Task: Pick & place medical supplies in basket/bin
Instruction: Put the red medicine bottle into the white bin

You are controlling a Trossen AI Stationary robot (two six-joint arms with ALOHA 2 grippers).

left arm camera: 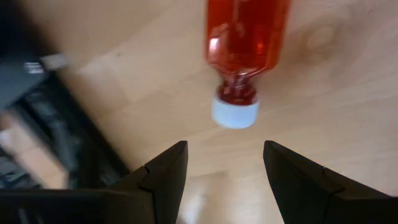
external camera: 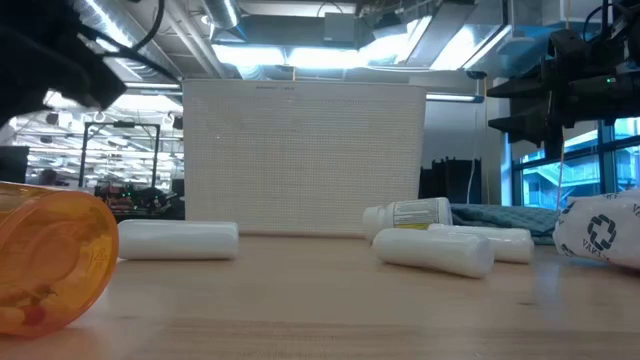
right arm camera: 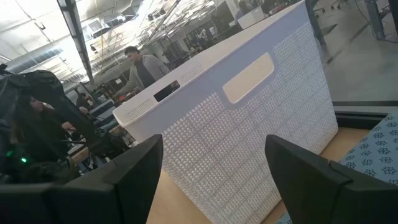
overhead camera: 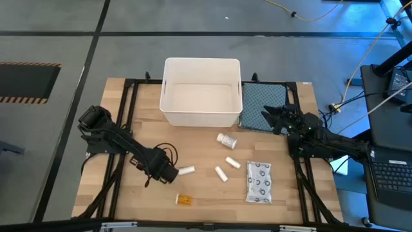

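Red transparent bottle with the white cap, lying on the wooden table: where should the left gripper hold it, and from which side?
Probably best to grip the red transparent bottle on its broad body, not the narrow neck or white cap. It lies on its side on the wooden table, cap toward the open left gripper, so come from above, fingers across its long sides.

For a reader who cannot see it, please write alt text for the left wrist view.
A transparent red plastic bottle with a white cap lies on the light wooden table, its cap pointing toward the left gripper. The gripper's two dark fingers are open and empty, short of the bottle.
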